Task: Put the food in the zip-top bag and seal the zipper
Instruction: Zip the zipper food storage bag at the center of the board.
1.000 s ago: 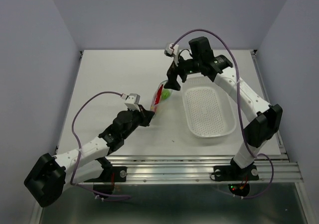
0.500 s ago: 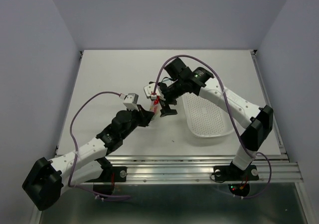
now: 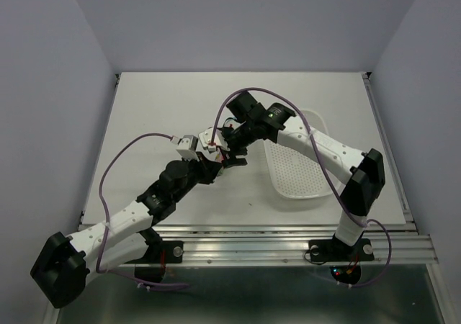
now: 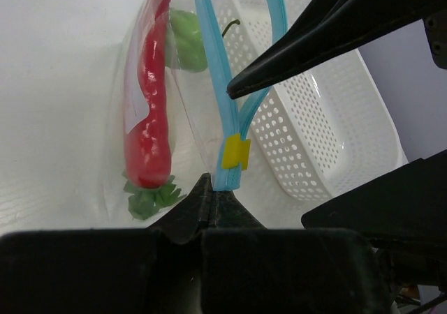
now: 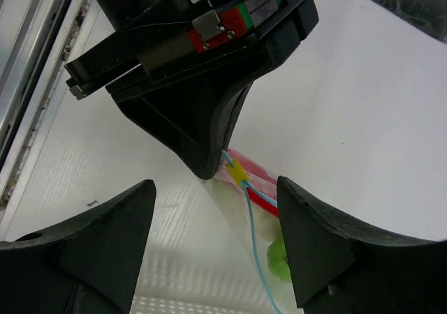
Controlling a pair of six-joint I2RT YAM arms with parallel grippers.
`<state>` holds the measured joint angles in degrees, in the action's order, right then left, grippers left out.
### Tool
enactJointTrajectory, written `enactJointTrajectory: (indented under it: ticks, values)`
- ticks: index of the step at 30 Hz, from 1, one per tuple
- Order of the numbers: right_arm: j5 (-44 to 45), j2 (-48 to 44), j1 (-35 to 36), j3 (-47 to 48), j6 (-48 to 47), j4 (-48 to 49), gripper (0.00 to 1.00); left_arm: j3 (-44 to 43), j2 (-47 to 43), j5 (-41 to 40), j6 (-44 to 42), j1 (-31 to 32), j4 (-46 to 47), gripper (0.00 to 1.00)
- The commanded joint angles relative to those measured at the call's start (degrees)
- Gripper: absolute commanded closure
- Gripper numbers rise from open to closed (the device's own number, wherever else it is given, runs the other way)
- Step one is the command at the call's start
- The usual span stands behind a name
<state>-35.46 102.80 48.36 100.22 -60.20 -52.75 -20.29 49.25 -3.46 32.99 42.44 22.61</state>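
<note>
Clear, crinkly zip-top bag (image 4: 188, 129) edged by a light blue zipper (image 4: 211, 84) with a small yellow tab (image 4: 235, 153). Inside the bag: a glossy red chili (image 4: 148, 118) with green leaves, and a light green vegetable piece (image 4: 187, 40). Beside the bag, a white basket (image 4: 314, 139) patterned with round holes.

1 bag (image 4: 190, 111), 1 basket (image 4: 349, 118), 2 veg (image 4: 150, 111)

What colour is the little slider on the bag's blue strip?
Yellow. The small plastic slider shows best in the left wrist view.

Clear glossy plastic zip-top bag (image 4: 187, 108), shiny chili (image 4: 149, 118), matt plastic basket (image 4: 318, 143)
</note>
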Motion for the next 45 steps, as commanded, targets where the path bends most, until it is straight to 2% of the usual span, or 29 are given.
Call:
enactJointTrajectory:
  ticks: [1, 4, 5, 8, 13, 17, 23, 27, 30, 37, 45]
  values:
    - [0.92, 0.38, 0.86, -0.38, 0.17, 4.06, 0.25, -0.71, -0.83, 0.65, 0.32, 0.46, 1.3, 1.0]
    - [1.1, 0.82, 0.86, -0.47, 0.35, 4.94, 0.29, -0.54, -0.91, 0.74, 0.58, 0.46, 1.3, 1.0]
    - [1.01, 0.99, 0.86, -0.47, 0.35, 5.03, 0.34, -0.36, -1.09, 0.65, 0.76, 0.46, 1.3, 1.0]
    - [1.27, 1.26, 0.86, -0.56, 0.35, 5.47, 0.39, -0.27, -1.0, 0.65, 0.76, 0.46, 1.38, 1.0]
    - [1.19, 2.05, 0.86, -0.38, 0.35, 5.73, 0.41, -0.1, -0.83, 1.27, 1.11, 0.46, 2.0, 1.0]
    - [1.1, 2.66, 1.39, -0.21, 0.26, 5.91, 0.47, 0.25, -1.35, 1.62, 1.2, 0.54, 2.26, 1.0]
    - [1.45, 3.02, 1.39, -0.03, 0.09, 5.91, 0.65, 0.52, -1.27, 1.53, 1.28, 0.46, 2.44, 1.0]
    - [2.94, 3.19, 1.39, -0.03, -0.26, 5.38, 0.69, 1.22, -1.88, 1.09, 1.9, 0.46, 2.52, 1.0]
    - [4.35, 3.63, 1.39, 0.41, -0.53, 4.15, 0.77, 1.75, -2.76, 0.3, 2.16, 0.46, 2.61, 1.0]
    - [6.01, 4.07, 1.39, 0.94, -0.7, 4.15, 0.85, 2.54, -3.64, -0.67, 3.22, 0.46, 2.53, 1.0]
    - [12.61, 4.07, 1.39, 0.15, 0.09, 5.55, 0.93, 4.21, -6.98, -4.79, 5.76, 0.46, 0.42, 1.0]
